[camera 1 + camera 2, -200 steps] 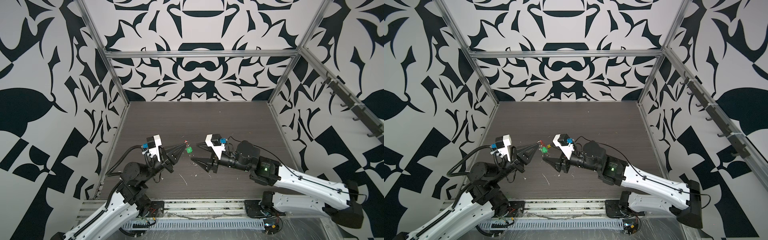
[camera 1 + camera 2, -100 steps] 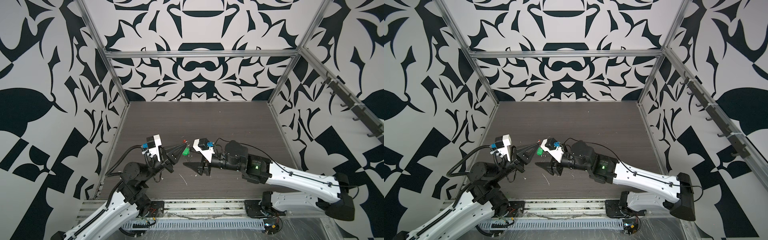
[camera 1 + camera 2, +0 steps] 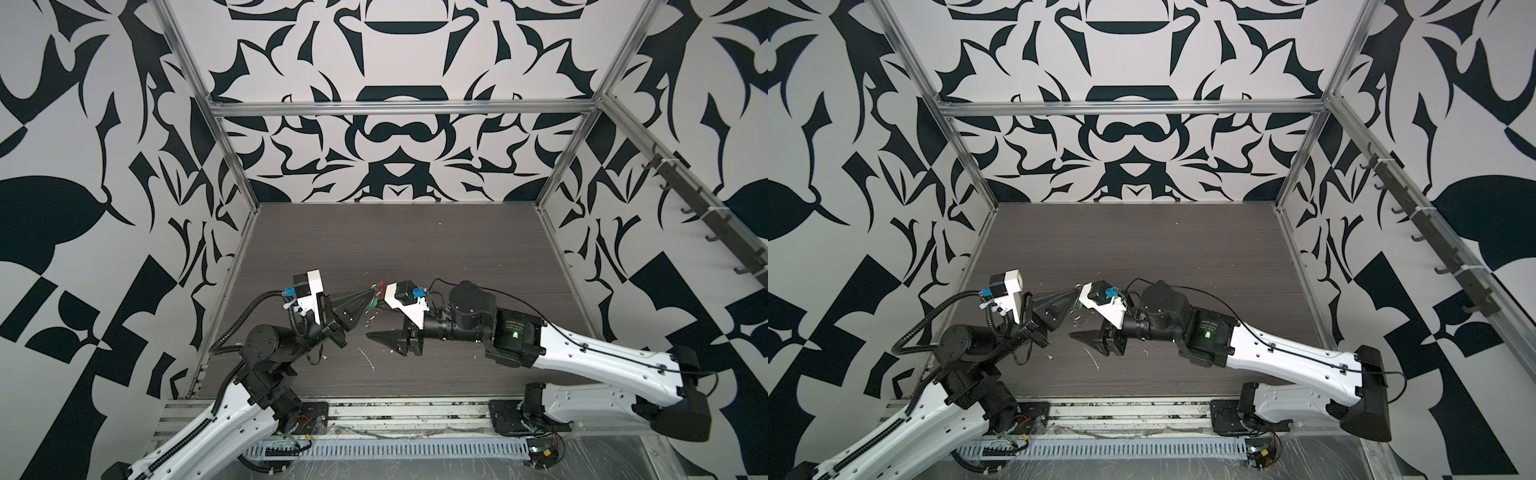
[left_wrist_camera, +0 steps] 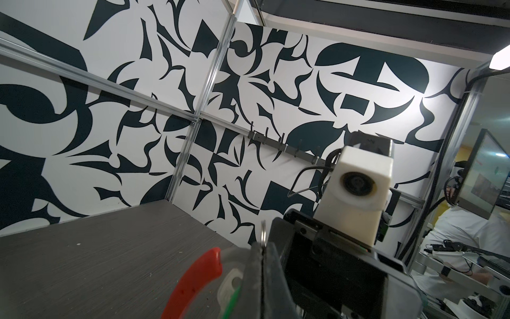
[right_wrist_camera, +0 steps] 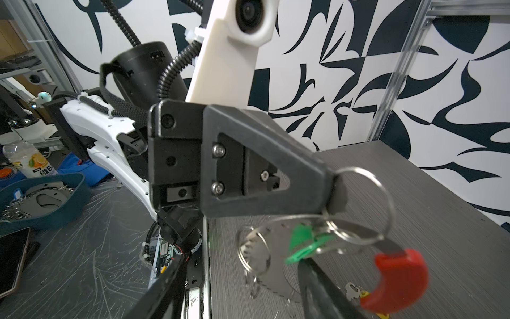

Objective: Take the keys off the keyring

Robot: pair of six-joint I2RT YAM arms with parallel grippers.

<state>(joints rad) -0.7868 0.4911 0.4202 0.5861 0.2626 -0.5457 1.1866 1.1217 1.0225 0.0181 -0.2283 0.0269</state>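
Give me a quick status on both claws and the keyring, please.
Left claw shut on keyring, lifted off table. Right claw open, close by, empty. Green key still on the ring. Nothing blocking.

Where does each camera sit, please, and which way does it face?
Top views: high at the front, looking down on the table; left arm and right arm show.
Left wrist: behind the left gripper, facing the right arm's camera.
Right wrist: behind the right gripper, facing the left gripper holding the keyring.
Shared: both wrist views show the red sleeve.
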